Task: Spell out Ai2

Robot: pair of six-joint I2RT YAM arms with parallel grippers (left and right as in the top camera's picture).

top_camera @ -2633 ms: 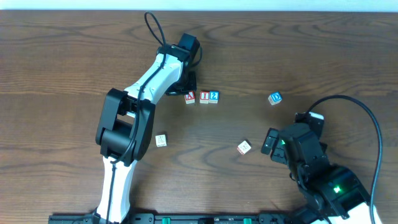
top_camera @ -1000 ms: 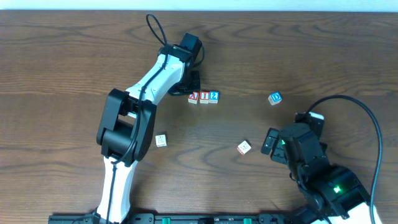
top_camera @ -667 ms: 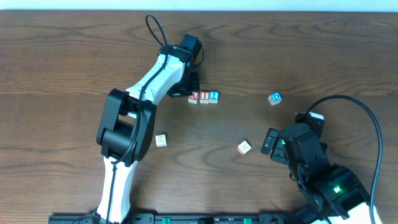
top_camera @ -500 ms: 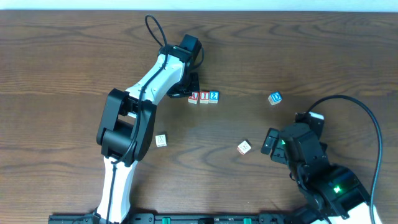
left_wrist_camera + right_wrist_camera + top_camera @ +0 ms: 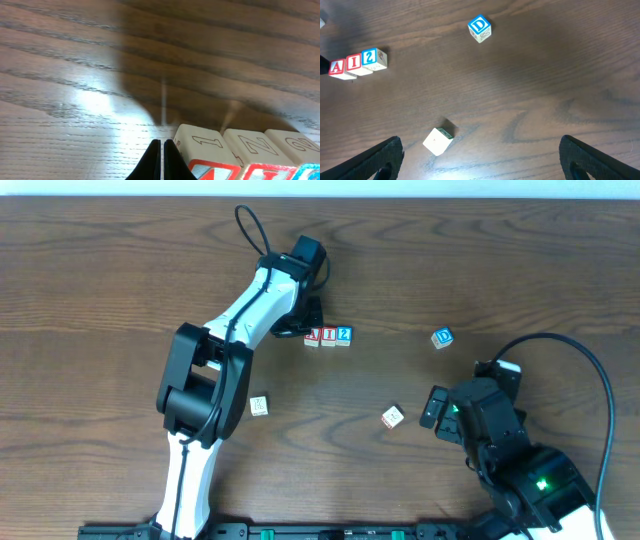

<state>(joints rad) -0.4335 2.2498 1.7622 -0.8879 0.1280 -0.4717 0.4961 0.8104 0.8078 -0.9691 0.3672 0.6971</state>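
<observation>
The three blocks stand in one row on the table [image 5: 520, 270], touching side to side, and read A, I, 2 from left to right in the overhead view. The A block [image 5: 311, 336] and the I block [image 5: 327, 335] have red letters in red frames. The 2 block [image 5: 344, 334] has a blue figure in a blue frame. Their side faces are cream with faint outlined marks that I cannot read. The row lies near the table's middle, toward the far edge.

The left gripper [image 5: 161, 154] is just beside the A block's outer side, low over the wood. Its fingertips are pressed together with nothing between them.

The D block [image 5: 442, 337], framed in blue, sits well apart to the right of the row. A pale block [image 5: 392, 417] lies nearer the right gripper [image 5: 436, 408], whose fingers [image 5: 380, 160] are spread wide and hold nothing. A third stray block [image 5: 259, 405] lies beside the left arm.
</observation>
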